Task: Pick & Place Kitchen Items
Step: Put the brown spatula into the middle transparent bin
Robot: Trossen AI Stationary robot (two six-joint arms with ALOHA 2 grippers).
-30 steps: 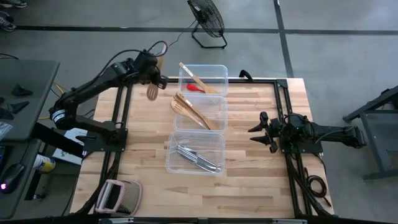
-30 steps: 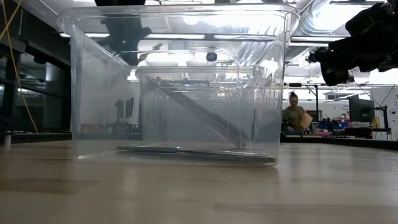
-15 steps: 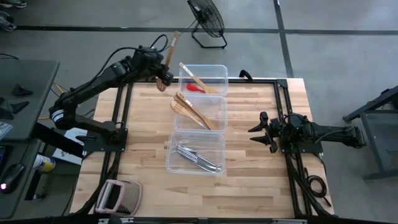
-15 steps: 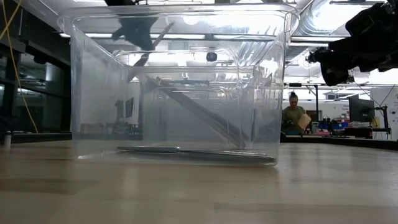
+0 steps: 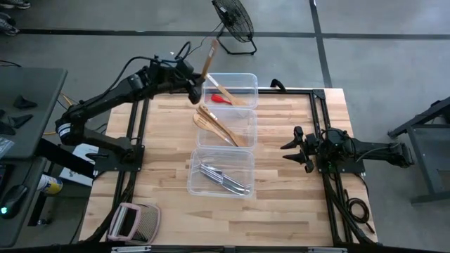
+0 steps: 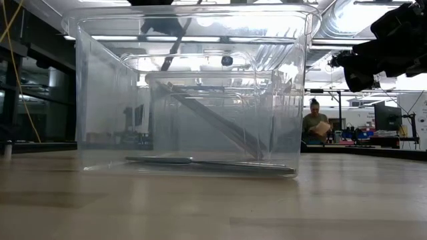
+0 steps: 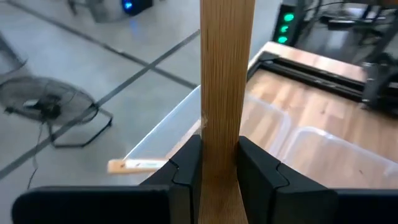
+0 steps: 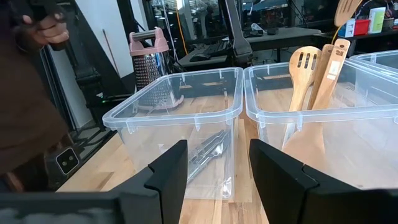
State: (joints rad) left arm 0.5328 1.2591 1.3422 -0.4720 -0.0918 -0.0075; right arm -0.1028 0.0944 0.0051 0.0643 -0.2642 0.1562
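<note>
My left gripper (image 5: 196, 88) is shut on a pale wooden utensil (image 5: 208, 60), above the table's far left part, at the left rim of the far clear tub (image 5: 242, 79). That tub holds a wooden utensil (image 5: 222, 92) and a small red utensil (image 5: 221, 100). The middle tub (image 5: 247, 119) holds several wooden spoons and spatulas (image 5: 216, 126). The near tub (image 5: 239, 158) holds silver cutlery (image 5: 225, 179). My right gripper (image 5: 288, 148) waits open and empty at the table's right, facing the tubs. My left gripper pinches the flat wooden handle (image 7: 220, 149) of the utensil between its two fingers (image 7: 186, 171), which lie across it. The utensil is lifted clear of the table. Its long free end (image 5: 212, 44) sticks out toward the far side, past the table's edge.
A grater with a pink handle (image 5: 132, 222) lies at the near left corner. A fan (image 5: 233, 21) stands on the floor beyond the far edge. A person (image 6: 315, 127) shows in the room behind, and a hand (image 8: 40, 25) in the right wrist view.
My left gripper has moved toward the table's right, up to the far tub's left rim, and has turned. The wooden utensil, whose slotted head hung below the gripper a second ago, has swung round so its long end points to the far side.
</note>
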